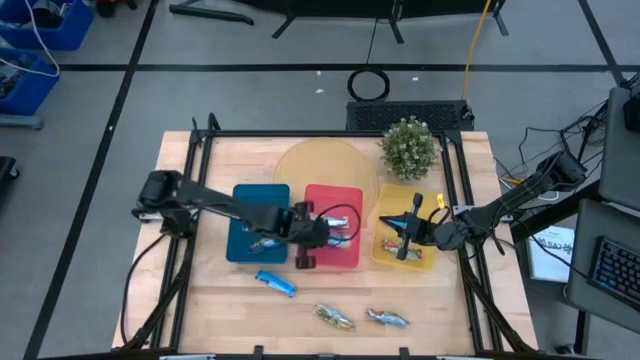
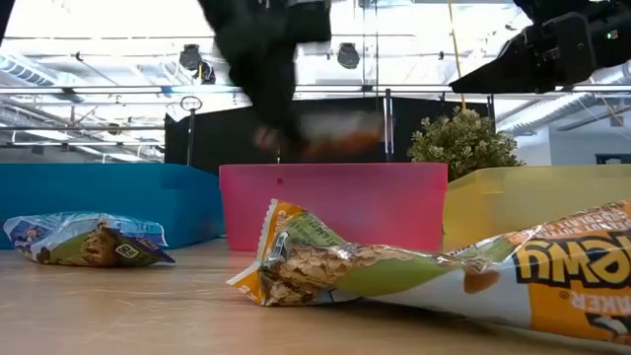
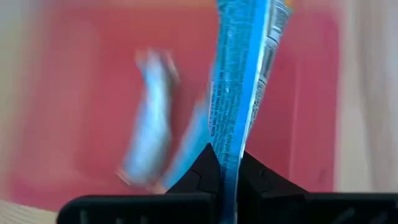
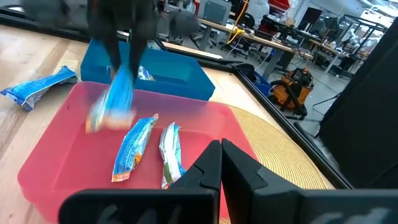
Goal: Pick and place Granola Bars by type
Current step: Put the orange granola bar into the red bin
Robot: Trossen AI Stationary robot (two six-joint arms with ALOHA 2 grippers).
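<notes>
My left gripper (image 1: 322,232) hovers over the red tray (image 1: 350,255), shut on a blue-wrapped granola bar (image 3: 242,74); the right wrist view shows that bar (image 4: 117,99) blurred above the tray. Two bars (image 4: 134,148) lie flat on the red tray's floor. Two bars lie in the blue tray (image 1: 245,205). On the bare table lie a blue bar (image 1: 275,283) and two more (image 1: 335,317) (image 1: 387,318). My right gripper (image 4: 221,155) is shut and empty over the yellow tray (image 1: 428,262), which holds bars (image 1: 392,243). My left gripper pinches the blue bar by one end (image 3: 226,152) between its two fingers (image 3: 205,168), edge-on. It comes from above, and the bar hangs below the fingers, lifted clear over the red tray.
A potted plant (image 1: 409,147) and a round yellow mat (image 1: 320,165) sit at the table's far side behind the trays. The three trays stand side by side mid-table. Bare wood lies along the near edge around the loose bars (image 2: 335,266).
</notes>
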